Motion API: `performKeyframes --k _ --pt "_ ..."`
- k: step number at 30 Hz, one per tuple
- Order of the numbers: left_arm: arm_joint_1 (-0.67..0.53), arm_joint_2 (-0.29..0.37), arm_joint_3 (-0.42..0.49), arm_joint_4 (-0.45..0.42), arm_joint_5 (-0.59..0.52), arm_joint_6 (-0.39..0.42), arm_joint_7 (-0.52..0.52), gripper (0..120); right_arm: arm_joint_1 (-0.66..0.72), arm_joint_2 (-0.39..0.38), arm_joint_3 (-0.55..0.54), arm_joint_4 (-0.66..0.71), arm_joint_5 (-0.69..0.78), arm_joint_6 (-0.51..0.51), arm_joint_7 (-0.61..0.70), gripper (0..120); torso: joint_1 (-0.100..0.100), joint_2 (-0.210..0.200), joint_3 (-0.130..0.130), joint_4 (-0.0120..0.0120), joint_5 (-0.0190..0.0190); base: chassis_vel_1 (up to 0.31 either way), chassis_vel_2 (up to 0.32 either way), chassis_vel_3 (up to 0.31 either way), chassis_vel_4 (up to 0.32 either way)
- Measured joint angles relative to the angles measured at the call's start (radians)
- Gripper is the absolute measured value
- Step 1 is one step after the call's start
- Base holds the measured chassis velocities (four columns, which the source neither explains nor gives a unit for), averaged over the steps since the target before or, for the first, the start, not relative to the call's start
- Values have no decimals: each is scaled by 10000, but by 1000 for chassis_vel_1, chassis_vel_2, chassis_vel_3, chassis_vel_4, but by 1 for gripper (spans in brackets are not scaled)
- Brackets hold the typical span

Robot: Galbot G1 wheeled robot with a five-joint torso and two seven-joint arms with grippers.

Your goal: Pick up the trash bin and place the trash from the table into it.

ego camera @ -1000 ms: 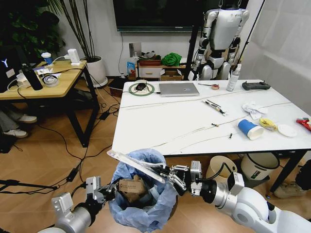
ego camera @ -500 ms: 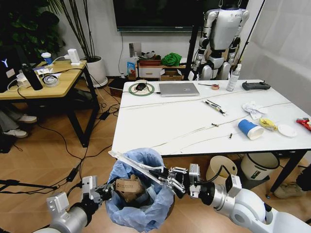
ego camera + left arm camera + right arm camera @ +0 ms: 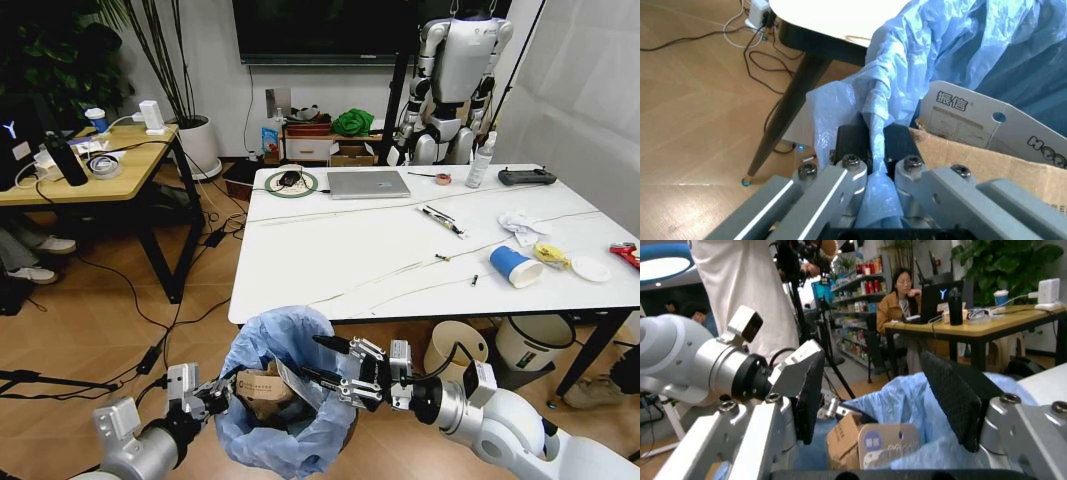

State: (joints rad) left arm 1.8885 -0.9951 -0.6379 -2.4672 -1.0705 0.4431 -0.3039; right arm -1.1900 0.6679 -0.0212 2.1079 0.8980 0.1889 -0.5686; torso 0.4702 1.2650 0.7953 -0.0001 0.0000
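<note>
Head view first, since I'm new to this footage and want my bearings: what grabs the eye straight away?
The trash bin, lined with a crinkled blue bag, sits low in front between both arms, a brown cardboard box inside. The left end effector is clamped on its bag rim; the right end effector hangs open over its mouth. Behind, the white table holds a blue paper cup near its right edge.

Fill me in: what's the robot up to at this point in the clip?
The left gripper is shut on the trash bin, pinching its blue bag at the rim and holding it just in front of the table. The right gripper hovers over the bin with jaws open and empty. A cardboard box is already inside. A blue cup and crumpled tissue are on the table.
</note>
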Motion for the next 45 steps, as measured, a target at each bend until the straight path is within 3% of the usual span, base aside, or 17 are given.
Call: performKeyframes --k 2,7,9,14,19,29,35,45 --pt "-7 -17 9 1 40 0 11 0 20 70 147 7 30 12 49 59 0 0 0 0 -1 0 0 0 0" --pt "-38 -108 262 118 283 -6 93 0 18 612 1916 -80 576 -172 475 81 0 0 0 3 0 0 0 0 0" --pt "-57 -109 283 133 293 -11 100 0 -38 666 2225 -155 588 -215 527 84 0 0 0 3 -3 0 0 0 0" --pt "-231 13 319 269 307 -72 200 0 -560 1338 4487 -1210 238 -314 1758 100 0 0 0 -1 2 0 0 0 0" --pt "-337 12 268 394 370 -148 317 0 -846 2097 5869 -1802 -536 -440 2631 100 1 0 0 -1 0 0 0 0 0" --pt "-437 -228 543 668 815 -317 502 0 -2173 3374 6929 -2136 -2642 -273 3557 100 0 0 0 2 0 0 0 0 0" --pt "-478 -369 864 803 1330 -460 720 0 -3957 4676 7952 -2252 -3474 441 2554 100 0 0 -1 1 -1 0 0 0 0" --pt "-443 -478 1022 867 1660 -626 944 0 -5105 6011 8443 -2125 -3614 821 1697 100 -1 1 -1 0 -2 0 0 0 0"
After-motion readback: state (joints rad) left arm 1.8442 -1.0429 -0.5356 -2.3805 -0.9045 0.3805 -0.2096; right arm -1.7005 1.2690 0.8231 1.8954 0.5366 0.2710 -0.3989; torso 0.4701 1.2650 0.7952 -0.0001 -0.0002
